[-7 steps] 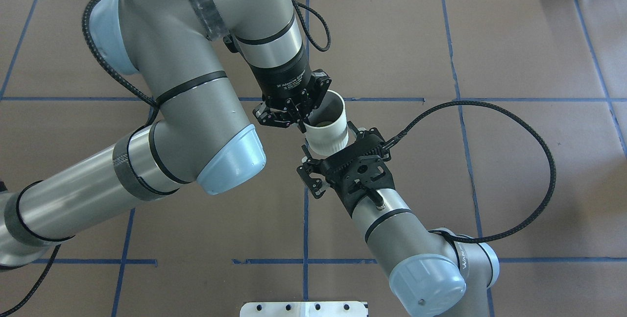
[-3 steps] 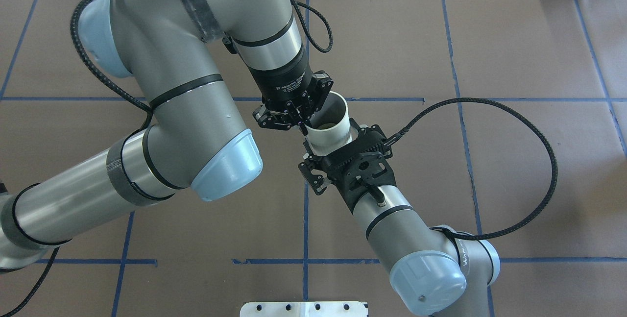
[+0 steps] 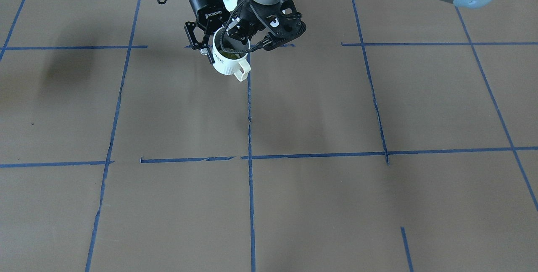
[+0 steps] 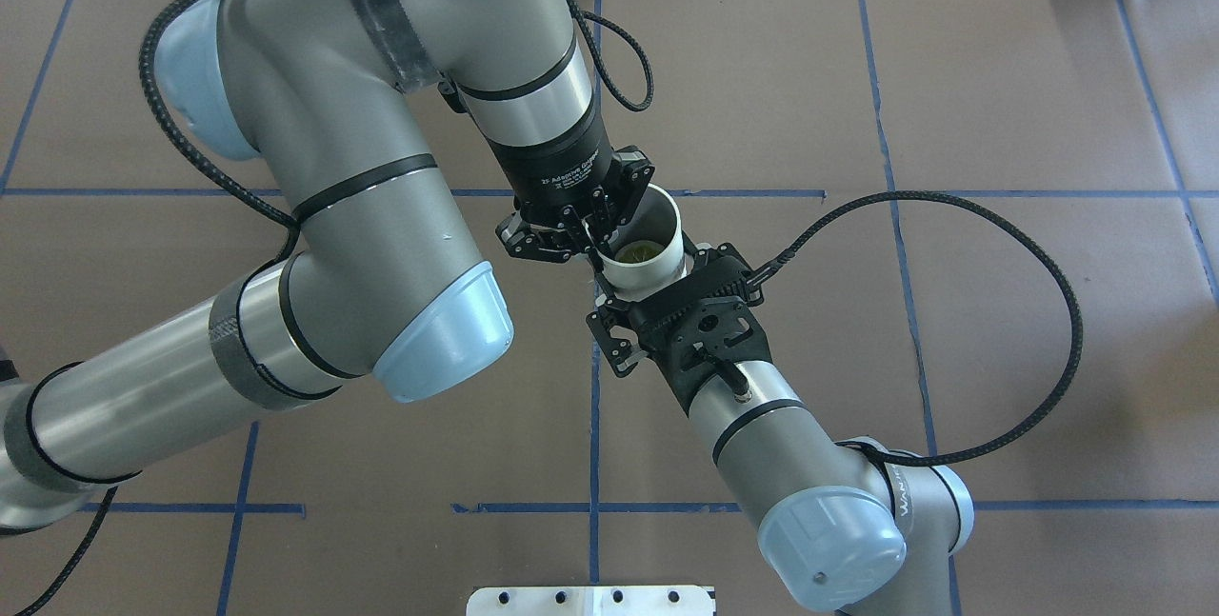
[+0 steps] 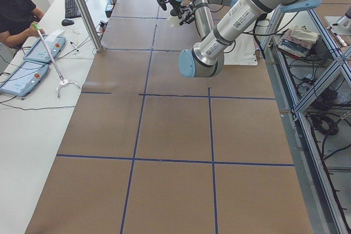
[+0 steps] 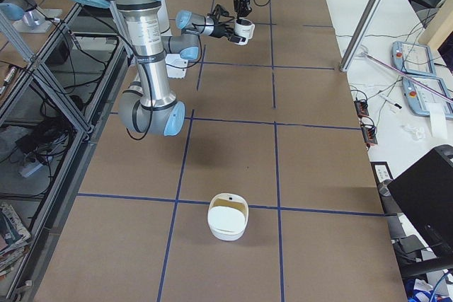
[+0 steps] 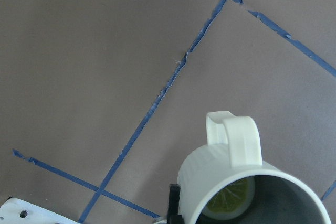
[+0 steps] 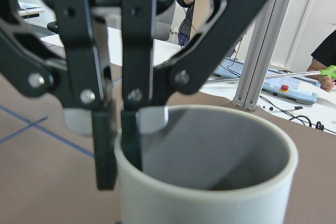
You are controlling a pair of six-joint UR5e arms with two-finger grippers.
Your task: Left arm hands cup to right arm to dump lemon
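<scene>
Cream cup point(image 4: 640, 278) held in mid-air

It hangs above the brown worktop point(image 4: 952, 359) with the lemon point(image 4: 636, 252) lying inside. The left claw point(image 4: 598, 240) is clamped on its rim, one finger inside, one outside. The right claw point(image 4: 652, 290) stands spread apart around the cup's body.
</scene>
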